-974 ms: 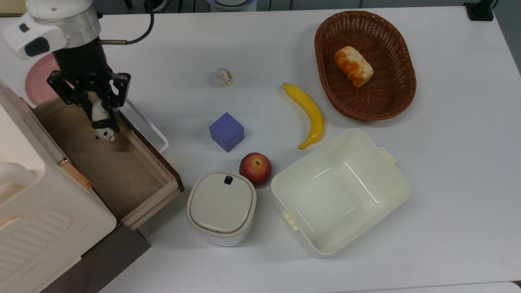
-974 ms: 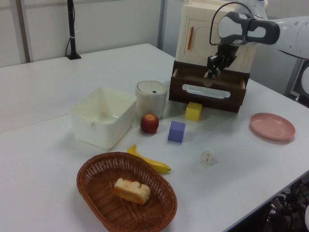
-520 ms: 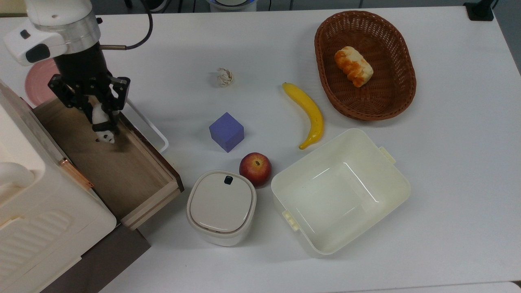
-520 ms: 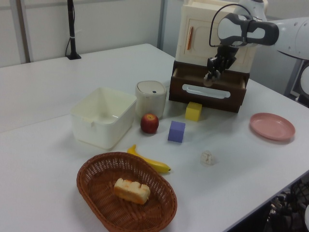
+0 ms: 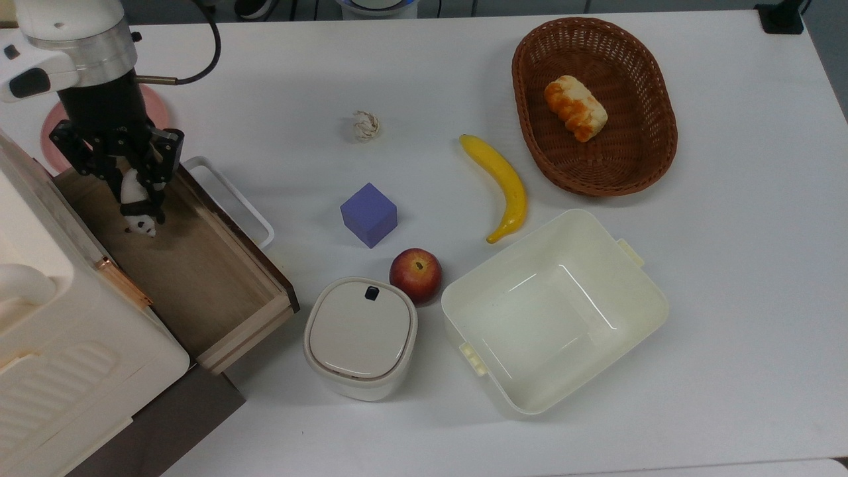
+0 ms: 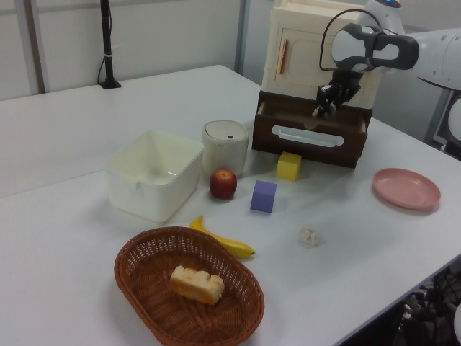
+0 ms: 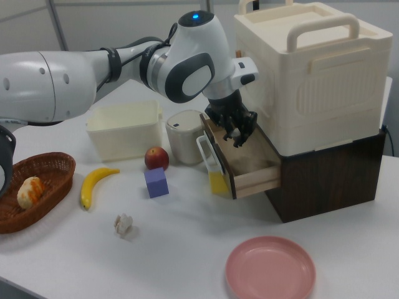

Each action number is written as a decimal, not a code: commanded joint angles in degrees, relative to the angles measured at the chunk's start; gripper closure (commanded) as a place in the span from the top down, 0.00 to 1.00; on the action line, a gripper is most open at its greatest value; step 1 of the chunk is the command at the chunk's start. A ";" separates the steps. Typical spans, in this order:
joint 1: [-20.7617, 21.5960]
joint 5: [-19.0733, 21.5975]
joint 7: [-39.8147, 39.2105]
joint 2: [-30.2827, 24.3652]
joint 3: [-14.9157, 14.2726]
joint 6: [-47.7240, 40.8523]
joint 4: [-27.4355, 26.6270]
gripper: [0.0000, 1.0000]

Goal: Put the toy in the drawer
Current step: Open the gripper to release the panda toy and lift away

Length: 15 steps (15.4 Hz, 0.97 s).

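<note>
The drawer (image 5: 192, 278) stands pulled out of the cream cabinet (image 5: 59, 344), showing its light-wood floor, dark front (image 6: 310, 135) and white loop handle (image 5: 233, 199). My gripper (image 5: 137, 202) hangs over the drawer's far end, close to the cabinet face, shut on the toy (image 5: 137, 215), a small black-and-white panda that hangs head down well above the drawer floor. In the right view the gripper (image 7: 237, 133) sits at about the top of the drawer walls with the toy (image 7: 236, 136) in its fingers. The left view shows the gripper (image 6: 325, 108) above the drawer front's top edge.
In front of the drawer are a purple cube (image 5: 369, 214), an apple (image 5: 415, 274), a white lidded container (image 5: 361, 336) and a cream tub (image 5: 553, 311). A banana (image 5: 500, 185), a basket (image 5: 652, 142), a woven ball (image 5: 366, 125), a yellow block (image 6: 289, 165) and a pink plate (image 7: 270, 269) lie around.
My gripper, still holding the toy, has moved toward the top view's left, from beside the drawer front to nearer the cabinet. Nothing else has moved.
</note>
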 commanded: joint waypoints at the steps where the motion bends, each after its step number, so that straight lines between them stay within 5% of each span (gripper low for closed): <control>1: -0.73 1.12 -1.69 -0.39 -0.52 3.73 -1.18 0.21; 4: -0.56 0.59 -1.95 -0.39 -0.52 4.71 -1.44 0.82; 12: 1.71 -0.38 -1.17 -2.05 0.01 3.05 -3.64 1.00; 15: 4.27 -0.29 5.05 -5.91 1.23 -7.93 -3.38 1.00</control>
